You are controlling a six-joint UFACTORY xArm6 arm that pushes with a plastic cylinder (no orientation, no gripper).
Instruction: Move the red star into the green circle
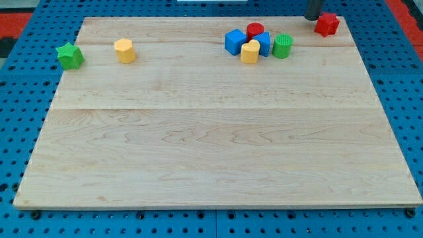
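The wooden board point(218, 145) rests on a blue perforated base point(20, 99); red surfacing shows at the view's top corners. My tip point(312, 18) (a bare rod, with no jaws to open or close) stands at 10 o'clock from the red star point(326, 24), just beside it; contact cannot be confirmed. The red star sits at the board's 1 o'clock corner. The green circle point(282, 45) lies at 8 o'clock from the star, near a cluster of two blue blocks point(234, 41), a red cylinder point(255, 30) and a yellow block point(250, 51).
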